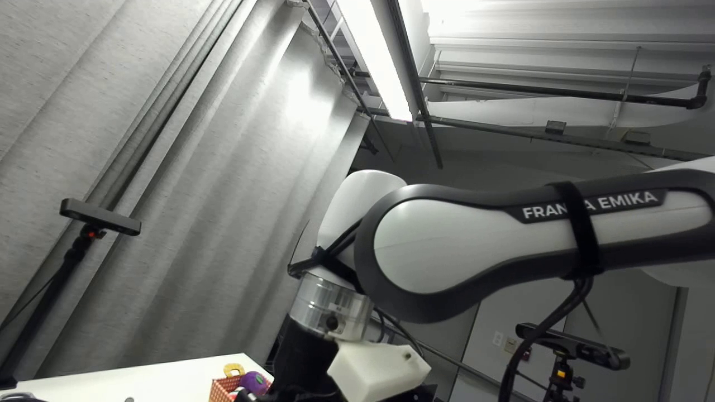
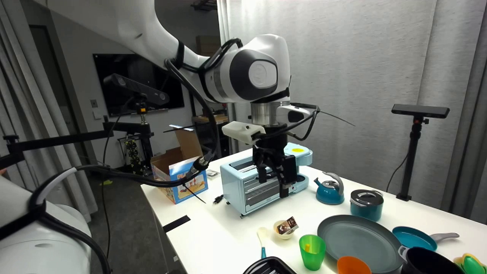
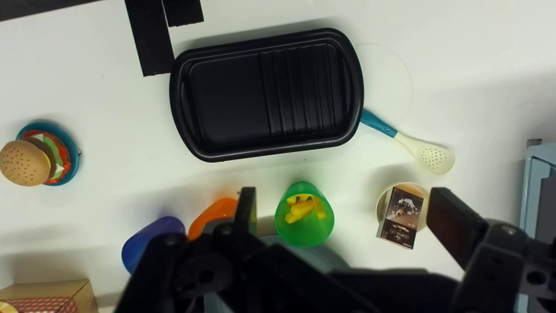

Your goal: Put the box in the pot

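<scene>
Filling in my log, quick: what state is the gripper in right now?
Gripper: open, jaws wide apart, holding nothing.

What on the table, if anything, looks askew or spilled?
The small printed box sits askew in the cream bowl: one end juts out past the rim, so it looks badly seated. I see no spill; the yellow pieces are inside the green cup.
</scene>
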Motion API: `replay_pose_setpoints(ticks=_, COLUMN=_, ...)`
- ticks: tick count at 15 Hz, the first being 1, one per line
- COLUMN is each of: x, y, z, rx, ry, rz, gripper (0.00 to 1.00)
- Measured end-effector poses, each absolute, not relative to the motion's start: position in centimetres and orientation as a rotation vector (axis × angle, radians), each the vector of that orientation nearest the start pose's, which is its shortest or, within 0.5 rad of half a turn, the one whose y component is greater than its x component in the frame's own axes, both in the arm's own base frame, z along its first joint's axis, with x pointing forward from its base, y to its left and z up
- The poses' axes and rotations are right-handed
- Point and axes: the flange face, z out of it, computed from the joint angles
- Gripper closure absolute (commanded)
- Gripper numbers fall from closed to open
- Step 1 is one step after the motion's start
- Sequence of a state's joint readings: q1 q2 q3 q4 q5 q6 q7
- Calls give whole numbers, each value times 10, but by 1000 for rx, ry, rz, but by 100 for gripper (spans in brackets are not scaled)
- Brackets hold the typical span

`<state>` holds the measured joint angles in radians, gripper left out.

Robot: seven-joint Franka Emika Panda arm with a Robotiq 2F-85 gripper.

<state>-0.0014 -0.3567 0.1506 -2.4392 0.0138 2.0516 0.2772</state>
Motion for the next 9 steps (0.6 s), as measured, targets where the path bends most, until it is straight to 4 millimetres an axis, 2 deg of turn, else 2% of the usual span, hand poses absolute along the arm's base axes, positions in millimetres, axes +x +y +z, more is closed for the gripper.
replay_pose_setpoints(ticks=5, x=433, y=72, z=409, rx=-3193, ry=193, rz=98, gripper=0)
replay_pose_setpoints(ticks=9, x=436, y=74, z=407, rx=-3192, ry=185, rz=105, gripper=0)
